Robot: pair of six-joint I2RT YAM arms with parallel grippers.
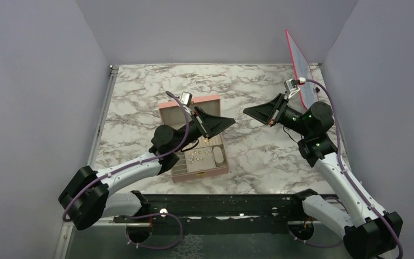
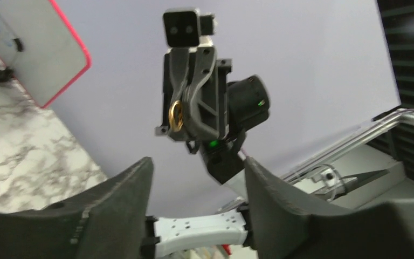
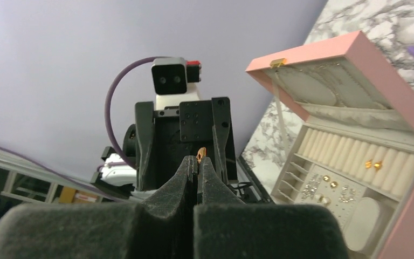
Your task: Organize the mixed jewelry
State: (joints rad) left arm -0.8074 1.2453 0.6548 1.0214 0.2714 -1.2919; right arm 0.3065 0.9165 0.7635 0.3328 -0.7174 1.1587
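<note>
With the right gripper (image 3: 198, 162) clamped on the gold ring (image 3: 201, 153), seemingly right at the tips, at mid-frame, and the left gripper (image 2: 197, 164) parted, draw clear slowly and lower gently toward the ring rolls (image 3: 345, 154) of the pink box (image 3: 399, 102) at lower right.

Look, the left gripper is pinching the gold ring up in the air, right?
No, the right gripper is pinching the gold ring up in the air; the left gripper is open and empty. The left wrist view shows it.
</note>
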